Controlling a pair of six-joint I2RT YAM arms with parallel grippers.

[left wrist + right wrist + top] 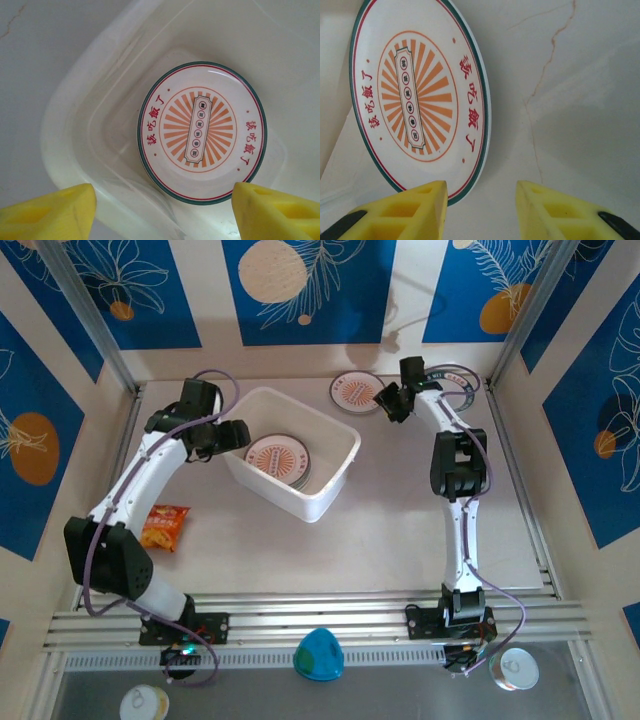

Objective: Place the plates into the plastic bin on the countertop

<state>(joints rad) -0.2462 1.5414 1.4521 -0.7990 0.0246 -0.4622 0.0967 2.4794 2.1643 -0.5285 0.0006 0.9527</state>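
Note:
The plastic bin (pixel 335 475) stands mid-countertop with a stack of sunburst plates (pixel 278 458) inside. My left gripper (pixel 236 434) hovers open over the bin's left rim. Its yellow fingers (pixel 50 215) frame the top plate (pixel 202 132) lying in the bin (pixel 75 125), with nothing between them. Another sunburst plate (pixel 355 392) lies flat on the countertop (pixel 380 530) behind the bin. My right gripper (pixel 386 402) is open at that plate's right edge. In the right wrist view its left finger (pixel 415 212) overlaps the rim of this plate (pixel 420 97). A dark-rimmed plate (pixel 460 380) lies partly behind the right arm.
An orange snack packet (pixel 163 527) lies by the left arm. Aluminium rails (pixel 320 612) run along the near edge, with a blue-green object (pixel 320 653) and two cups (pixel 517 668) beyond them. Patterned walls close in the back and both sides.

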